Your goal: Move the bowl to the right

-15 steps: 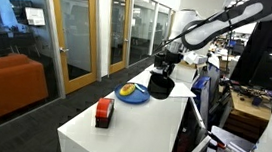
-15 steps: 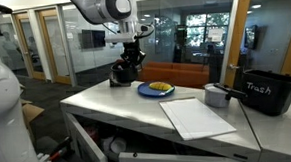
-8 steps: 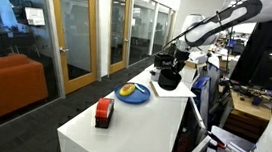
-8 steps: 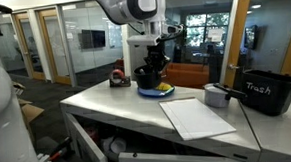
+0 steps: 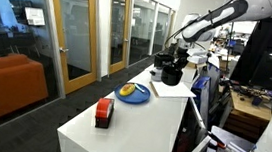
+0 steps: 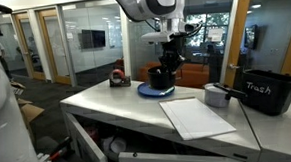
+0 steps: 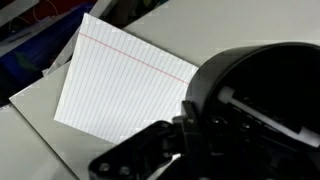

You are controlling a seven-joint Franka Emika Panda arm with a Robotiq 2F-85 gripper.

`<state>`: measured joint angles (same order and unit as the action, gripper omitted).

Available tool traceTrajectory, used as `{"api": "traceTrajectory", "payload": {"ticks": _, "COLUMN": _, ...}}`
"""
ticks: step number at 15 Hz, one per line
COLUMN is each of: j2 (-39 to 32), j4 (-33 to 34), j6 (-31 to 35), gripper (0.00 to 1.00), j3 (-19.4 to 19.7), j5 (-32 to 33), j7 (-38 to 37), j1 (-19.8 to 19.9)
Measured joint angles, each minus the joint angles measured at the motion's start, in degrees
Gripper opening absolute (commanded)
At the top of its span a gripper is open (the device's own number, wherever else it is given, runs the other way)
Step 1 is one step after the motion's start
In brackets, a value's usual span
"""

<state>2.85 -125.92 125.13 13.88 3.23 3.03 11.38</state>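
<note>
Gripper was clenched on the rim of the black bowl, w/ the bowl hanging under it, upright. In the wrist view one finger sat at the bowl rim, the dark inside wall filling the right of the frame; couldn't tell exactly how deep the finger reached. Bowl looked lifted off the white table, though no clear gap showed at its base in either exterior view. In an exterior view it hung just beside the blue plate, on the side away from the red-and-black box, which stood well apart nearer the camera. A yellow item lay on the plate. From the opposite angle the bowl overlapped the far edge of the plate, w/ the gripper straight above it, and the box sat off to one side near the table edge. A lined sheet lay flat on the table closer to that camera; the wrist view showed the same sheet below and beside the bowl, red margin line visible. A grey pot stood near the sheet's corner, next to a black bin marked "Trash".
</note>
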Motion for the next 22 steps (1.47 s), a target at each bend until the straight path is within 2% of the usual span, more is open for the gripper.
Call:
{"api": "traceTrajectory", "payload": {"ticks": 7, "j2": -4.10, "j4": 2.37, "j6": -6.10, "gripper": 0.01, "j3": 0.02, "j5": -0.62, "j7": -1.18, "j1": 0.01}}
{"api": "traceTrajectory", "payload": {"ticks": 13, "j2": -7.03, "j4": 2.38, "j6": -5.20, "gripper": 0.01, "j3": -0.41, "j5": -0.64, "j7": -1.19, "j1": -0.26}}
{"api": "traceTrajectory", "payload": {"ticks": 22, "j2": -9.57, "j4": 0.78, "j6": 0.07, "gripper": 0.01, "j3": -1.97, "j5": -0.63, "j7": -0.90, "j1": -0.64}}
